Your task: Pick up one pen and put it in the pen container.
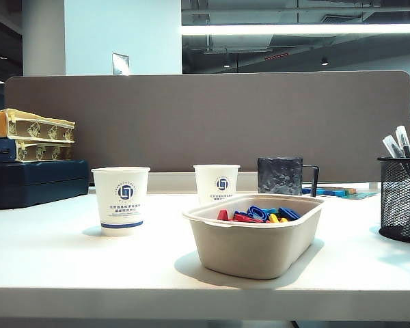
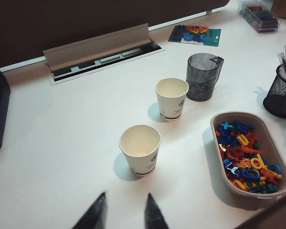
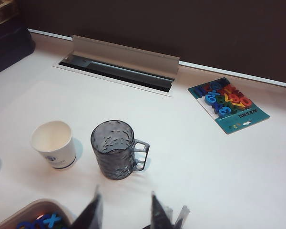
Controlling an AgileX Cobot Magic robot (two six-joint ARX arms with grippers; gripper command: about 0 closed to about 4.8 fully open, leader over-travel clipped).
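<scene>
Exterior view: pens stand in the pen container. Left gripper and right gripper, jaws spread and empty, hover above the bench; any further pen needs a centred, vertical drop.

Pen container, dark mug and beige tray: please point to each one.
pen container (image 1: 402, 201), exterior view, mesh wall.
dark mug (image 3: 112, 150), right wrist view, side wall.
beige tray (image 2: 218, 152), left wrist view, rim.

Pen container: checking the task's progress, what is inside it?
The pen container holds several pens, caps up. Their lower ends are blurred behind the mesh. Both grippers, left and right, are open.
</scene>
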